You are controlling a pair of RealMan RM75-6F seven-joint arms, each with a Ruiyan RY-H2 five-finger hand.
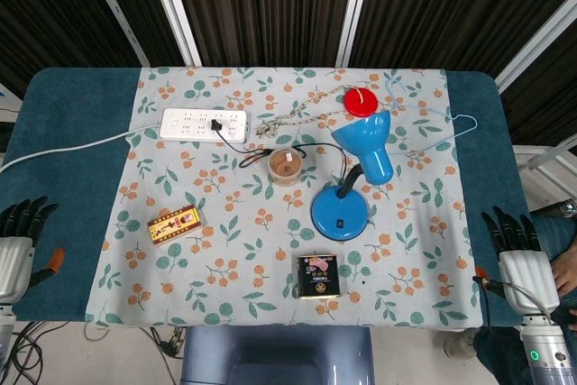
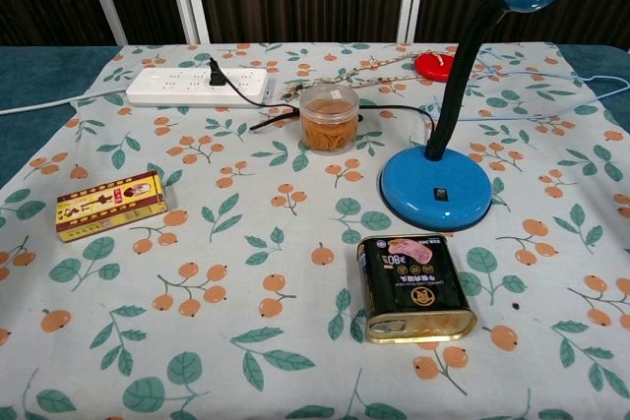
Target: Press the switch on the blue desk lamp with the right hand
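Closest to me is that dark canned meat tin, lying flat on the floral tablecloth just in front of the blue desk lamp, a bit to its left. So the lamp is my landmark: round blue base sits flat on the cloth right of centre, with the small black switch on top of the base on the side facing me, and the black neck curves up to the blue shade behind it. Left of the lamp and slightly further back is a clear round tub with something orange-brown in it, and the black cord runs around there. Far left and back from the lamp is the white power strip with one black plug in it. Well off to the lamp's left, nearer me, lies a small yellow and red box. Behind the lamp there's a red round thing and a light blue wire hanger. My right hand is well off to the lamp's right at the table's near edge, fingers apart and pointing forward, holding nothing. My left hand is far left of the lamp at the other edge, also spread, nothing in it.
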